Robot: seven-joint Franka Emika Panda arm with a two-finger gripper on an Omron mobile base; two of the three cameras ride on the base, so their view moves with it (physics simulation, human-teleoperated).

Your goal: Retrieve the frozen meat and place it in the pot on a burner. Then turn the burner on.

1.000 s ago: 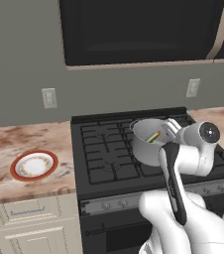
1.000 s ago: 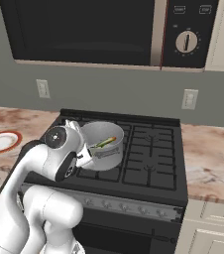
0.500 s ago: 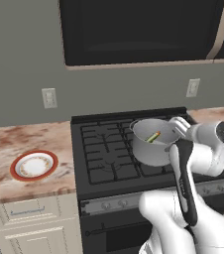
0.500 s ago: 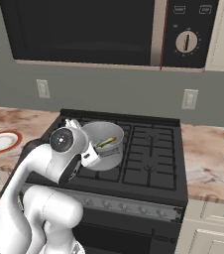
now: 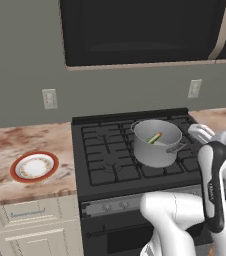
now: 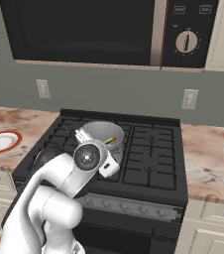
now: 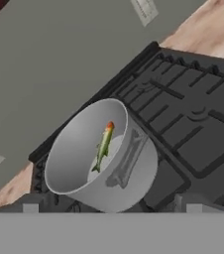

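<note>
From the left base view, the frozen meat lies inside the pot on the stove, near the pot's middle. From the right, the gripper stands open and empty beside it. The hand view shows the fish slim, likely stiff and slick; mid-body would suit gripping.

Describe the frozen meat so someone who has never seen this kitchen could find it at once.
Find the black stove under the microwave; a round steel pot stands on its grates. The frozen meat leans inside that pot, a slim fish-shaped piece, greenish-yellow with a reddish tip, the only coloured thing on the stove.
</note>
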